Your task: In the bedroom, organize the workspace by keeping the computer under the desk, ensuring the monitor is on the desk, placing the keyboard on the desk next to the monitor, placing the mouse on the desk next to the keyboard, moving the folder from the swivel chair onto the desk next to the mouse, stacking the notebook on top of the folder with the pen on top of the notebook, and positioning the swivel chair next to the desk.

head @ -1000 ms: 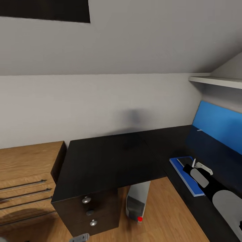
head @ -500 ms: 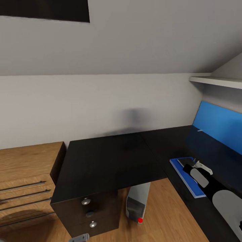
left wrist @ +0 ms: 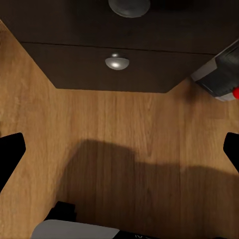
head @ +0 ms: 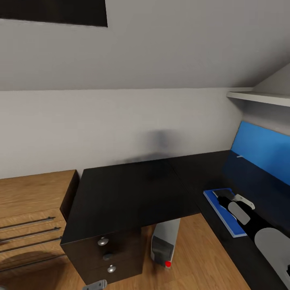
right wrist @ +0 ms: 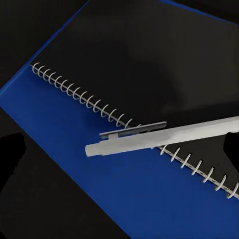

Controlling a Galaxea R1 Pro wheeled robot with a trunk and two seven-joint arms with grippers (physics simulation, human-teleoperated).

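Stack nearly done; monitor, keyboard, mouse, chair unseen.

Desk (head: 133, 193) with computer (head: 164, 241) beneath; folder (head: 223, 213) on desk, notebook (right wrist: 149, 64) on folder, pen (right wrist: 164, 138) lying across notebook's spiral. Right gripper (head: 233, 199) above stack, grip indeterminate; left gripper (left wrist: 119, 149) spread, empty.

Pale grey wall (head: 121, 121) runs across the back with a dark rectangular panel (head: 52, 12) up at 11 o'clock. Light wooden drawer chest (head: 32, 201) with thin metal handles sits at 8 o'clock. White shelf (head: 257, 96) at 2 o'clock, blue wall panel (head: 262, 149) right under it. Wood floor (head: 193, 249) at 5 o'clock.
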